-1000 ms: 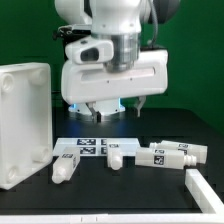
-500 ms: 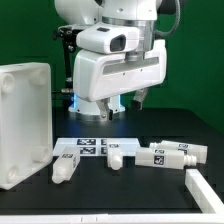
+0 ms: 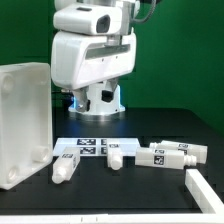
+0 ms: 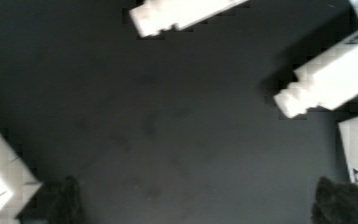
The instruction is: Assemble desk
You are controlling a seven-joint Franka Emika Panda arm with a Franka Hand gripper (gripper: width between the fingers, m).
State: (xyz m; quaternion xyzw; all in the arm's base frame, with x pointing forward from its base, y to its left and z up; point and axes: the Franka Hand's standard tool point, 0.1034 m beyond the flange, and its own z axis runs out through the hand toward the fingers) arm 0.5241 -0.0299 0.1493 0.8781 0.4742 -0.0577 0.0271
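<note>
A large white robot arm fills the upper middle of the exterior view, in front of a green backdrop. Its own fingers show below it from this side.

On the black table, at the exterior view's left, the desk's tabletop panel stands on edge, rimmed side toward the camera, with round sockets at its corners.

At the lower right of that view lies a white corner rail, apart from the other parts.

The marker board lies flat below the arm. Just beside it are two short white legs: the left leg and the middle leg. Two more tagged legs, the right front leg and the right rear leg, lie close side by side.

In the wrist view, the gripper is spread wide. Its dark fingertips stand far apart over bare black table with nothing between them. White leg ends show at the edges.
</note>
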